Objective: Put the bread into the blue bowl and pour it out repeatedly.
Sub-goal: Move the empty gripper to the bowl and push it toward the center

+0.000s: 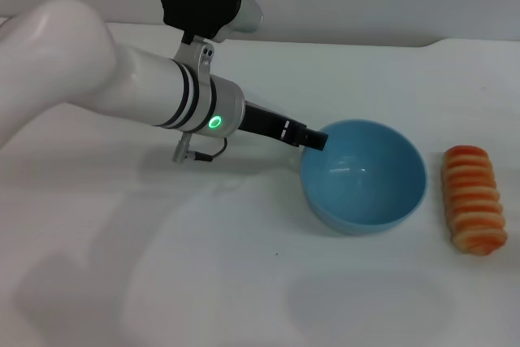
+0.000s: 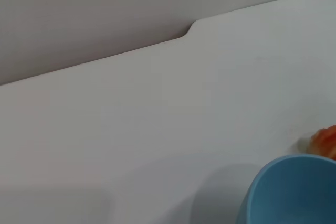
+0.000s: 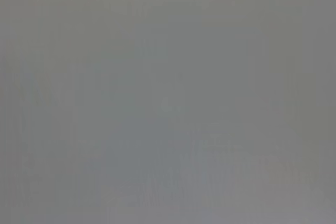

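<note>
The blue bowl (image 1: pixel 366 175) stands on the white table, right of the middle, and it holds nothing. My left gripper (image 1: pixel 315 139) reaches in from the left and is shut on the bowl's left rim. The bread (image 1: pixel 474 199) lies striped side up on the table just right of the bowl, apart from it. In the left wrist view, part of the bowl (image 2: pixel 294 192) shows, with an orange bit of the bread (image 2: pixel 325 141) beyond its rim. My right gripper is out of view, and the right wrist view shows only plain grey.
The white table (image 1: pixel 203 274) stretches wide to the left and front of the bowl. Its back edge (image 1: pixel 366 42) meets a grey wall. My left arm (image 1: pixel 162 91) crosses the table's left half above the surface.
</note>
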Robot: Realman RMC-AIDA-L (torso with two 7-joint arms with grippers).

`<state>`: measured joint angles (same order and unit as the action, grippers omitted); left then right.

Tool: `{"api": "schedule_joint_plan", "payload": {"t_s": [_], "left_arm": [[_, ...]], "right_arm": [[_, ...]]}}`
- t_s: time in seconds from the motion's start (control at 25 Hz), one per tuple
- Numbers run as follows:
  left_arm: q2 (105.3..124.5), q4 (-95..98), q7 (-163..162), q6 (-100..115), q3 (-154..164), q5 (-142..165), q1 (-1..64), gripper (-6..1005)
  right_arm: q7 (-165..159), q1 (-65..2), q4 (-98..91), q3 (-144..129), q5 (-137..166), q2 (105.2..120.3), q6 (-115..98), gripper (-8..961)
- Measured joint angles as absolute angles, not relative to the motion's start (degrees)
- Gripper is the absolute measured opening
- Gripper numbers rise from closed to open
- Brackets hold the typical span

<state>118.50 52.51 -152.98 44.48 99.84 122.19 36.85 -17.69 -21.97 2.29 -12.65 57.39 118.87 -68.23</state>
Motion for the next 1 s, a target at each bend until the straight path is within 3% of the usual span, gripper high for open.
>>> {"api": "schedule_joint_plan", "payload": {"t_s": [1.0], "left_arm": [[118.74, 41.23, -152.59, 40.43, 104.49, 114.94, 41.7, 853]], "right_arm": [[-17.66, -22.58, 2.29, -12.65, 57.46, 118.87, -67.92, 676]]}}
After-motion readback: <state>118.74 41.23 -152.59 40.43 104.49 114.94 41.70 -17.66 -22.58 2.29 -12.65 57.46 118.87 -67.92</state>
